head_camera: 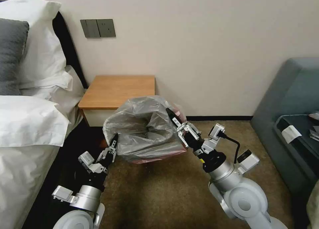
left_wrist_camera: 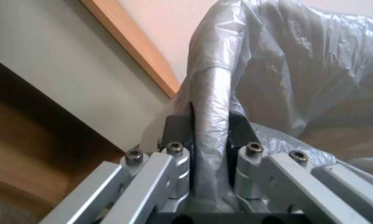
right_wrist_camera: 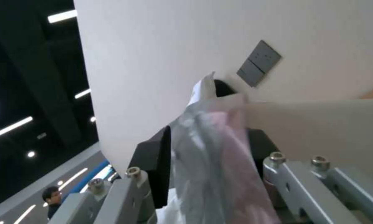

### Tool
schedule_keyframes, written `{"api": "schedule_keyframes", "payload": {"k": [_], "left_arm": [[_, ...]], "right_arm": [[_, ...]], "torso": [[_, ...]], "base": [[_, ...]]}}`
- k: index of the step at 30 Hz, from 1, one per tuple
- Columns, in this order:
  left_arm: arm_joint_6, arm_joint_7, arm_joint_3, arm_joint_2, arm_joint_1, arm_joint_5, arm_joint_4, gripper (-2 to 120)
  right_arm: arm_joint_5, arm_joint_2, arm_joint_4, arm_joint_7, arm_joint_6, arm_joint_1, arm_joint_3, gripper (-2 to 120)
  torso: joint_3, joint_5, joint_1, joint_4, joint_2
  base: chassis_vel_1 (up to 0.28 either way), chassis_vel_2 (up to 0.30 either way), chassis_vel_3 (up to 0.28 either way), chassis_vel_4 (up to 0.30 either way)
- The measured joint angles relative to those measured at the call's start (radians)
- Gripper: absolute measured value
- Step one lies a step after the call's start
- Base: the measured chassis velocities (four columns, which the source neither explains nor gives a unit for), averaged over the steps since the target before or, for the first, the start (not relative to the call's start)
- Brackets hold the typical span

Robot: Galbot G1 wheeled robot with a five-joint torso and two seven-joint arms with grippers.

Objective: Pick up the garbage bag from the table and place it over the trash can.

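With the bag (head_camera: 144, 126) spread between them, both grippers work in front of the table (head_camera: 116, 89) in the head view. The left gripper (head_camera: 114, 143) pinches the bag's near-left edge low down, and the right gripper (head_camera: 173, 118) is open at the right edge a little higher. The bag's mouth gapes upward, grey and crinkled, with a pink-red rim showing along its lower front. It hangs just before the table's front corner, off the wood top and above the carpet (head_camera: 159, 189). The bin itself cannot be made out — the plastic hides whatever stands under it, so I cannot tell whether the bag already sits over the rim.

From the left wrist, the left gripper (left_wrist_camera: 209, 124) has its jaws nearly closed on a bunched fold of bag (left_wrist_camera: 294, 62), which rises straight up out of the pinch. The table's wood edge (left_wrist_camera: 132, 46) runs slantwise just beside it.

From the right wrist, the right gripper (right_wrist_camera: 211, 146) is open around a loose strip of bag (right_wrist_camera: 219, 149), grey with pink in it, jaws well apart with only plastic between them.

Judging by this, the pick-up is done and the bag is opened out; what is left is seating it over the bin and letting go.
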Motion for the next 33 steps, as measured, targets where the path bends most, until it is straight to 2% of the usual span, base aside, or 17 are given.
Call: {"api": "schedule_keyframes", "payload": {"k": [3, 6, 7, 9, 11, 24, 33], "left_arm": [[0.0, 0.0, 0.002, -0.001, 0.0, 0.003, 0.0, 9], [-0.001, 0.0, 0.006, -0.002, 0.001, 0.009, 0.006, 9], [-0.001, 0.0, 0.006, -0.002, 0.001, 0.009, 0.006, 9], [-0.001, 0.001, 0.008, -0.002, 0.001, 0.012, 0.009, 9], [-0.002, 0.001, 0.008, -0.004, 0.0, 0.012, 0.01, 9], [-0.003, 0.008, 0.008, -0.005, 0.001, 0.003, 0.003, 9], [-0.001, 0.07, -0.002, 0.002, 0.005, -0.056, 0.001, 9]], "right_arm": [[0.001, 0.001, 0.0, 0.001, 0.001, 0.003, 0.008, 31], [0.001, 0.004, 0.0, 0.001, 0.001, 0.008, 0.016, 18], [0.001, 0.004, 0.0, 0.001, 0.001, 0.008, 0.016, 18], [0.002, 0.007, 0.0, 0.001, 0.001, 0.013, 0.019, 7], [0.003, 0.01, -0.001, 0.001, 0.001, 0.017, 0.022, 0], [0.006, 0.022, -0.02, 0.001, 0.005, 0.033, 0.035, 0], [0.014, 0.025, -0.049, 0.007, 0.005, 0.069, 0.078, 0]], "torso": [[0.0, 0.0, 0.0, 0.0, 0.0], [0.0, 0.0, 0.0, 0.0, 0.0], [0.0, 0.0, 0.0, 0.0, 0.0], [0.0, 0.0, 0.0, 0.0, 0.0], [0.0, 0.0, 0.0, 0.0, 0.0], [0.0, 0.0, 0.0, 0.0, 0.0], [0.0, 0.0, 0.0, 0.0, 0.0]], "base": [[0.0, 0.0, 0.0, 0.0], [0.0, 0.0, 0.0, 0.0], [0.0, 0.0, 0.0, 0.0], [0.0, 0.0, 0.0, 0.0], [0.0, 0.0, 0.0, 0.0], [0.0, 0.0, 0.0, 0.0], [0.0, 0.0, 0.0, 0.0]]}}
